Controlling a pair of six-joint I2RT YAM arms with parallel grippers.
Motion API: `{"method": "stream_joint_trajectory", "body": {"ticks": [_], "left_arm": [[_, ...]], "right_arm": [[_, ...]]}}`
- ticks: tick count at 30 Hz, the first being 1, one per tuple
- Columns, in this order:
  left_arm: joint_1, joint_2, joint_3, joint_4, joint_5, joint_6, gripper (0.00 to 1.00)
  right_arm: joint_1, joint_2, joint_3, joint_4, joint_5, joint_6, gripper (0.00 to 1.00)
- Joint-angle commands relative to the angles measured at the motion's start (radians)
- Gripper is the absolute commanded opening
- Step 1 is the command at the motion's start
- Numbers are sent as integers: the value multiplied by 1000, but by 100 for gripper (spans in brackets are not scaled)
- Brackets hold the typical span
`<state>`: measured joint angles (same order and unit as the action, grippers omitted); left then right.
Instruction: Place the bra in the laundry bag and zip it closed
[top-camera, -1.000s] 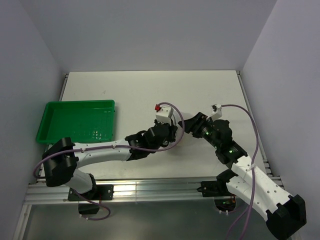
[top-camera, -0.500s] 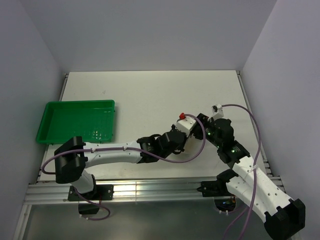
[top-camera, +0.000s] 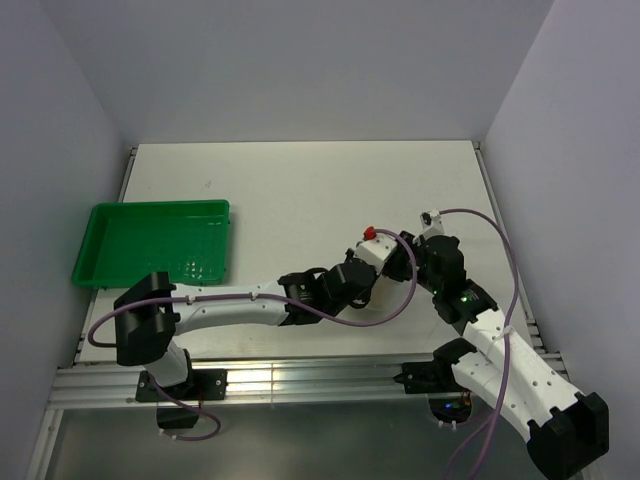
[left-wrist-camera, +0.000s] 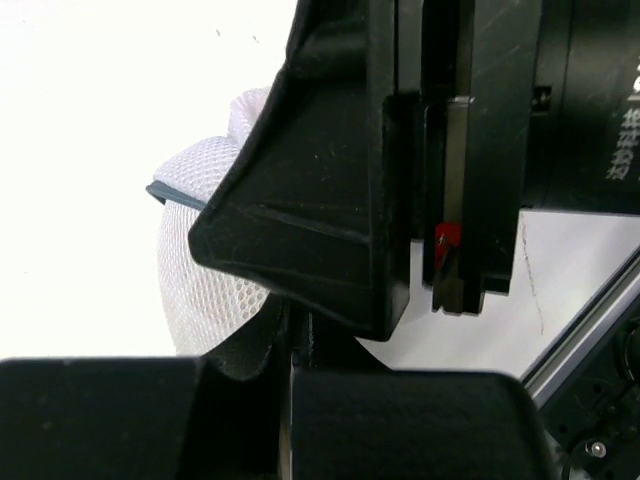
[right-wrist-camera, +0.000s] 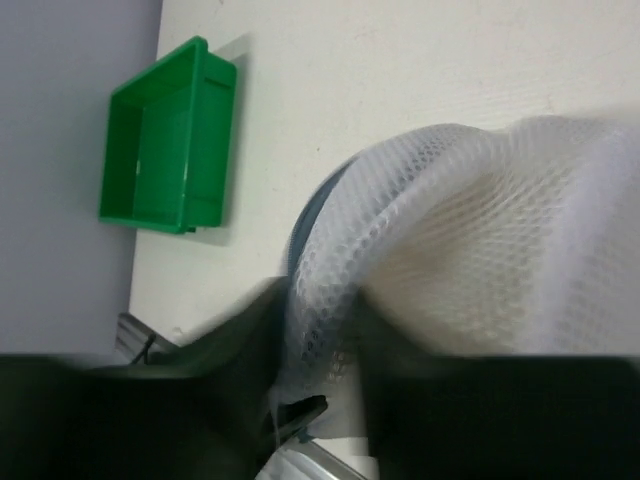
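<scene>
1. the laundry bag (right-wrist-camera: 470, 250), white mesh with dark blue trim, is at the near right of the table (top-camera: 300, 190), where both arms meet.
2. the right gripper (right-wrist-camera: 320, 350) is closing its jaws on a bunch of that mesh.
3. the left gripper (left-wrist-camera: 290, 350) crowds in just beside it; its jaws are shut.
4. the green tray (right-wrist-camera: 215, 150) sits well apart, off to the left.

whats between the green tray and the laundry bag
Nothing but bare white table. The right wrist view shows that stretch clear from the green tray across to the laundry bag.
</scene>
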<state>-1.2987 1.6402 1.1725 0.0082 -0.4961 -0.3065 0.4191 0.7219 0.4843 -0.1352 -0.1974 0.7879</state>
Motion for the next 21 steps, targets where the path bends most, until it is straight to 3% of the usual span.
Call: {"method": "stream_joint_trajectory", "body": {"ticks": [1, 4, 6, 9, 13, 17, 21], "left_arm": [[-5, 12, 75, 39, -30, 27, 0], [-7, -3, 66, 26, -36, 27, 2], [-7, -37, 50, 12, -36, 14, 11], [-7, -106, 17, -36, -59, -28, 53], [-5, -232, -88, -89, -139, -123, 70], [6, -396, -155, -180, -192, -241, 67], [6, -514, -212, -209, -167, -390, 42]], "right_arm": [[3, -1, 23, 22, -45, -7, 24], [3, 16, 25, 40, -50, 7, 0], [3, 31, 17, 87, -79, 33, 0], [3, 60, -21, 231, -109, 100, 0], [6, 91, -49, 460, -125, 190, 0], [15, 175, -53, 672, -155, 283, 0], [21, 286, -90, 880, -162, 397, 0]]}}
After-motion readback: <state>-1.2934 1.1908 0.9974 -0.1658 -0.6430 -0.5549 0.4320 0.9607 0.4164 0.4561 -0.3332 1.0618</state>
